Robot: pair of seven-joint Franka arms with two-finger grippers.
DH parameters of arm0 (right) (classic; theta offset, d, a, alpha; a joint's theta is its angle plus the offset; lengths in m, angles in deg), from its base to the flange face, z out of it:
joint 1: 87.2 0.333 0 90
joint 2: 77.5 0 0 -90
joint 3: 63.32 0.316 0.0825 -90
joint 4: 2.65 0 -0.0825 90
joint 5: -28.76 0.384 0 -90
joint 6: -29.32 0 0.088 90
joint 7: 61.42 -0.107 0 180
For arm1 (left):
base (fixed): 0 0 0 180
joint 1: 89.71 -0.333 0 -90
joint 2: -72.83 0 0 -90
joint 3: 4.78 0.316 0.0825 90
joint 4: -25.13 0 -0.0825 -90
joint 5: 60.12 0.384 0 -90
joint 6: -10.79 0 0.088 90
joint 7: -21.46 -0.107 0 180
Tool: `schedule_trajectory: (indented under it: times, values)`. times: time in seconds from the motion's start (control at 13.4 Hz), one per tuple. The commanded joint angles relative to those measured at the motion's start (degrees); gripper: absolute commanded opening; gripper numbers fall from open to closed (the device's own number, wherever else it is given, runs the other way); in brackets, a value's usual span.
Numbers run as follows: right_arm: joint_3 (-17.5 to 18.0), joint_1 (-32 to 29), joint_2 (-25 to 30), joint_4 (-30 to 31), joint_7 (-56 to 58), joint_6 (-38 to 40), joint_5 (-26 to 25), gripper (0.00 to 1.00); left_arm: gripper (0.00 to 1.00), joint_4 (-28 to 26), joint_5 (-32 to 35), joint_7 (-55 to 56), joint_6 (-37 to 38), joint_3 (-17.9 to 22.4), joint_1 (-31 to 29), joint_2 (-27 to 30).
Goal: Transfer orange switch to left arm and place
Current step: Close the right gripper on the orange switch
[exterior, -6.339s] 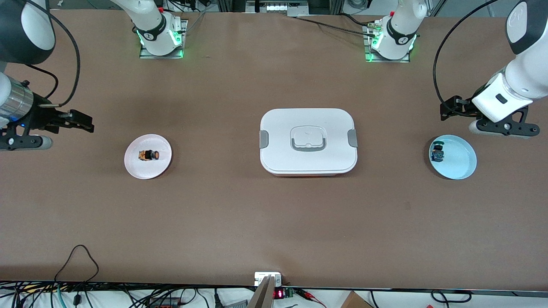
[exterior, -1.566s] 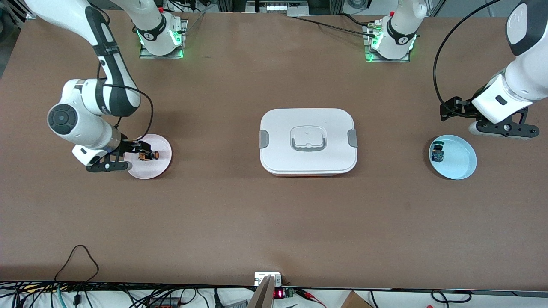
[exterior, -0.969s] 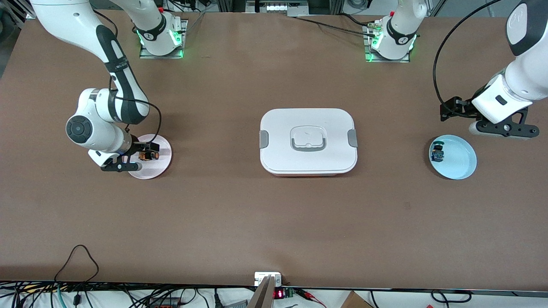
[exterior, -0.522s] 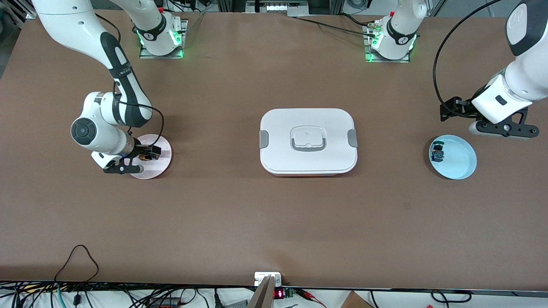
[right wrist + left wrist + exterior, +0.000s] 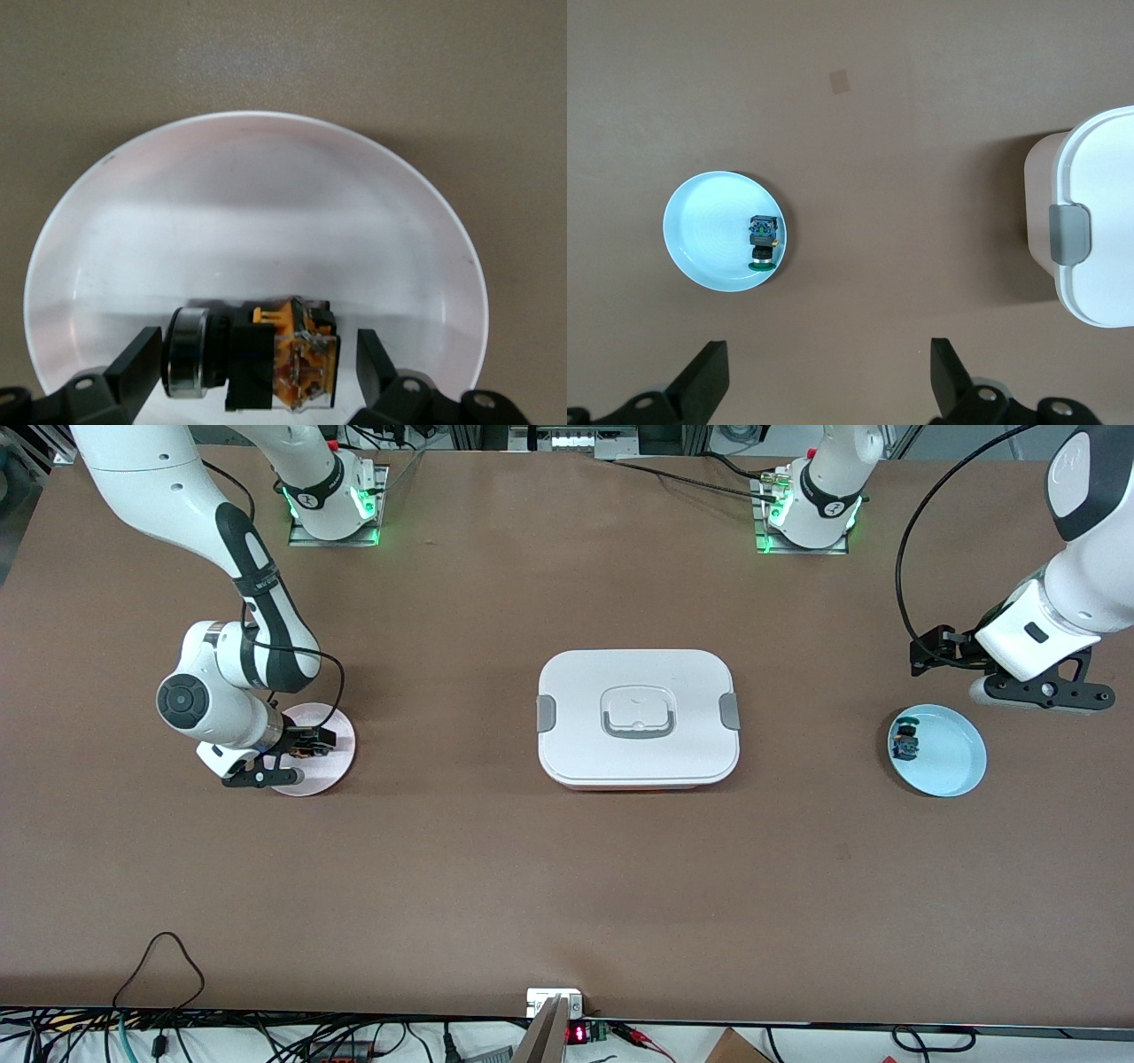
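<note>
A: Pink plate (image 5: 326, 766) at the right arm's end of the desk (image 5: 567, 886) carries the orange switch (image 5: 257, 354), lying on its side. What changed since six seconds back?

B: Then the right tool (image 5: 252, 367) hung high over the desk, clear of the plate. It has come down over the plate, and its fingers (image 5: 133, 367) now flank the switch, one on each side, with gaps showing. They are narrowing but not yet pinching.

A: And the left tool (image 5: 824, 381)?

B: It waits, spread wide, over bare desk beside the blue plate (image 5: 700, 235), unmoved.

A: Counts?

B: Two arms, two plates, two switches: the orange one, and a green-capped switch (image 5: 763, 241) on the blue plate. One white box (image 5: 638, 719) sits mid-desk between the plates, lid on.
</note>
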Motion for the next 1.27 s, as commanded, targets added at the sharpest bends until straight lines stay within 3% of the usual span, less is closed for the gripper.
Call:
schedule_trajectory:
  times: [0.0,0.07,0.22,0.37,0.75,1.04,1.19]
  values:
    - [0.01,0.28,0.28,0.52,1.43,-0.61,0.95,0.50,1.00,1.60,-1.26,-0.47,1.20,-0.20,-0.09,-0.62]
    - [0.01,0.28,0.36,0.43,1.51,-0.43,0.86,0.35,1.00,1.60,-1.26,-0.90,1.28,-0.20,-0.09,-0.62]
    - [0.01,0.37,0.71,0.17,1.51,-0.35,0.86,0.16,1.00,1.69,-1.26,-0.47,1.20,-0.28,0.35,-0.62]
    - [0.62,0.28,2.20,-0.36,1.60,1.84,0.77,0.06,1.00,1.69,-1.26,-0.56,1.46,-0.37,0.35,-0.53]
    - [1.59,0.11,6.69,-6.49,6.68,7.91,0.86,0.01,1.00,1.69,-1.26,-0.99,1.46,-0.81,0.26,-0.62]
    - [1.68,0.02,8.79,-15.63,16.43,15.81,1.21,0.00,1.00,1.78,-1.26,-1.00,2.16,-0.81,0.52,-0.79]
    - [4.29,0.19,10.64,-19.41,17.42,17.93,1.21,0.00,1.00,1.95,-1.26,-1.08,2.16,-0.90,0.35,-1.32]
